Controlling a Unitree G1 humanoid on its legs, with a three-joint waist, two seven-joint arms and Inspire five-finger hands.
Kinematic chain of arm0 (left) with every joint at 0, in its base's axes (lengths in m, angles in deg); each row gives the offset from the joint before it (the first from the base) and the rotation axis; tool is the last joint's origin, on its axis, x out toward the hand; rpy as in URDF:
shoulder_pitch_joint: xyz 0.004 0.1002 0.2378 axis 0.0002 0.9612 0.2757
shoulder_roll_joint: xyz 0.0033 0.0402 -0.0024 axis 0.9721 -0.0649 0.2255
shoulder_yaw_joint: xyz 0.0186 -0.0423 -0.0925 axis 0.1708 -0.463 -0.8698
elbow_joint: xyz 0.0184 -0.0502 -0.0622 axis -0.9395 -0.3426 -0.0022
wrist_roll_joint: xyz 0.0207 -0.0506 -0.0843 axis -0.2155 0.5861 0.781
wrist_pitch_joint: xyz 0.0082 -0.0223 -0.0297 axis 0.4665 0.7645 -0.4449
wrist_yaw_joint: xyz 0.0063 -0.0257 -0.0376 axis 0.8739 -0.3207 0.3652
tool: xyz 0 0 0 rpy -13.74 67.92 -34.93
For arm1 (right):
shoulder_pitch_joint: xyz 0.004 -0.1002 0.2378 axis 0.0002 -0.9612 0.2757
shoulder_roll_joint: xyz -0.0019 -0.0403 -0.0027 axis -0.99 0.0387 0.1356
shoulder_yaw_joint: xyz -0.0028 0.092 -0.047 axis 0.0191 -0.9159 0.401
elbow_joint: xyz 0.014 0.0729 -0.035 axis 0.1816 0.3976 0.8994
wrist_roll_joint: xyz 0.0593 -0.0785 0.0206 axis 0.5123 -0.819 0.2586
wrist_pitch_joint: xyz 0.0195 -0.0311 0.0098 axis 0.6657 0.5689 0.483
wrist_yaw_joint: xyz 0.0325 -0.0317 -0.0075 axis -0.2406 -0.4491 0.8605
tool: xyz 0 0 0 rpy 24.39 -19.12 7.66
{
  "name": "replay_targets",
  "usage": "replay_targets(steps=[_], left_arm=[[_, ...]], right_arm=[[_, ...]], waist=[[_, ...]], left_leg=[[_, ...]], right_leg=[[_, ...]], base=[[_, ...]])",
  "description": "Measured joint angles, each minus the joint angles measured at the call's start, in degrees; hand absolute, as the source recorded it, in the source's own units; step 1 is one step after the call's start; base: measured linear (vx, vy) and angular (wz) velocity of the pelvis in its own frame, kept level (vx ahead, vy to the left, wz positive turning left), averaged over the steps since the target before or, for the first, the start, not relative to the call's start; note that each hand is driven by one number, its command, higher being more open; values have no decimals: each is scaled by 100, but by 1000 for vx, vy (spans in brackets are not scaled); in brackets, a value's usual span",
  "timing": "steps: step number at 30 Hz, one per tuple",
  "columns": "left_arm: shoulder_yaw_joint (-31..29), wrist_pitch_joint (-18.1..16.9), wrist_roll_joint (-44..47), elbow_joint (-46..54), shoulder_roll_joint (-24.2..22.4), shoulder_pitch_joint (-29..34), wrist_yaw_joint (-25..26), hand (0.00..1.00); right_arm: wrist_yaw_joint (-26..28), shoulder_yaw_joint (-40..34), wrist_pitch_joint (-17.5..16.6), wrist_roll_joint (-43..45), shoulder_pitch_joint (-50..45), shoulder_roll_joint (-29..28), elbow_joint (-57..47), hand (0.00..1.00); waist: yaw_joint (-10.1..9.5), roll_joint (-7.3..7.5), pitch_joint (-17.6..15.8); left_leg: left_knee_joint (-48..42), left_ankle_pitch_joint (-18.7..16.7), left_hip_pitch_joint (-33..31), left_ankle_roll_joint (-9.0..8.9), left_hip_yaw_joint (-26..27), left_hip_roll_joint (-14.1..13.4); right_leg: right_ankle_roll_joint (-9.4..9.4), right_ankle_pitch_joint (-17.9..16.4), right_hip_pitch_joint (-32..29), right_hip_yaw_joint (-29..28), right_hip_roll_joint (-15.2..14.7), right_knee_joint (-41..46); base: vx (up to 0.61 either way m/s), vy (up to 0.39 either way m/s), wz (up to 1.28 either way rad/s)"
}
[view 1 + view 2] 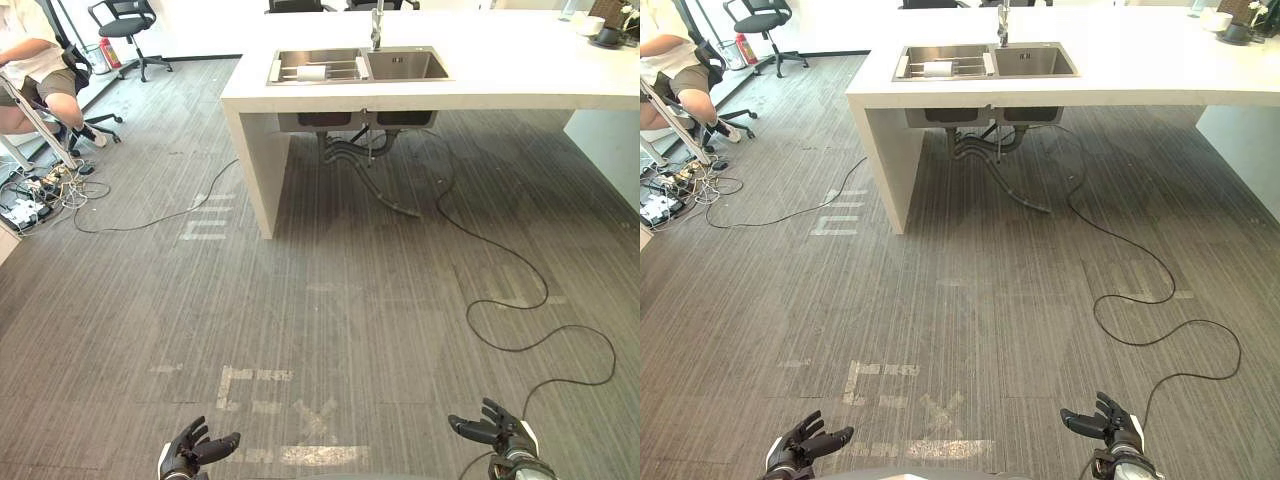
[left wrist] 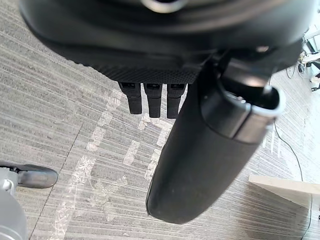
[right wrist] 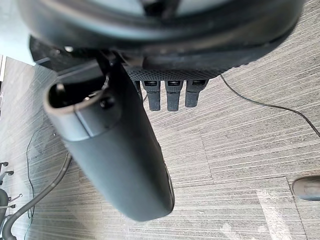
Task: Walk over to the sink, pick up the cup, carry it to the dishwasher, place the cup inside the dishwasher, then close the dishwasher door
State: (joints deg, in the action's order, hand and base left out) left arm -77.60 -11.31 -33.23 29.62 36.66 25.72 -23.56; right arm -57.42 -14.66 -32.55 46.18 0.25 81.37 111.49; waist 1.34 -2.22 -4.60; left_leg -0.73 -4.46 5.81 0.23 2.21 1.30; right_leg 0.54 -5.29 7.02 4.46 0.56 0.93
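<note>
Facing the sink point(image 1: 405, 66) in the white table point(image 1: 500, 78), white cup point(image 1: 312, 72) lying in its left basin, my left hand point(image 1: 188, 455) and right hand point(image 1: 500, 432) spread wide, empty, well short of the sink

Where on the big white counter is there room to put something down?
The counter is bare from the sink rightward to the dishes at its far right corner, and along the front edge. The sink's right basin looks empty. Crowded: the left basin, where a rack holds something white, and the faucet behind the sink.
</note>
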Motion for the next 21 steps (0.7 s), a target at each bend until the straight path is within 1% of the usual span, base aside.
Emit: replay_targets(steps=[7,13,21], left_arm=[[52,-1,18,193,-152,37,-11,90],[138,-1,208,206,-151,29,-12,90],[163,-2,220,387,-154,21,-13,90]], right_arm=[[-109,-36,5,-47,66,-106,7,90],[-119,-36,15,-48,64,-175,7,90],[-128,-42,19,-46,108,-176,4,90]], waist=[[1,14,-35],[1,15,-107],[-8,36,-159]], left_leg=[[61,75,-1,25,-1,16],[96,93,-1,38,0,18],[146,93,11,38,-2,19]], right_leg=[[-7,30,-9,0,-8,-10],[-11,33,-19,1,-8,-23],[-10,32,-18,8,-8,-44]], base=[[-22,-2,0],[-5,-1,0],[0,0,0]])
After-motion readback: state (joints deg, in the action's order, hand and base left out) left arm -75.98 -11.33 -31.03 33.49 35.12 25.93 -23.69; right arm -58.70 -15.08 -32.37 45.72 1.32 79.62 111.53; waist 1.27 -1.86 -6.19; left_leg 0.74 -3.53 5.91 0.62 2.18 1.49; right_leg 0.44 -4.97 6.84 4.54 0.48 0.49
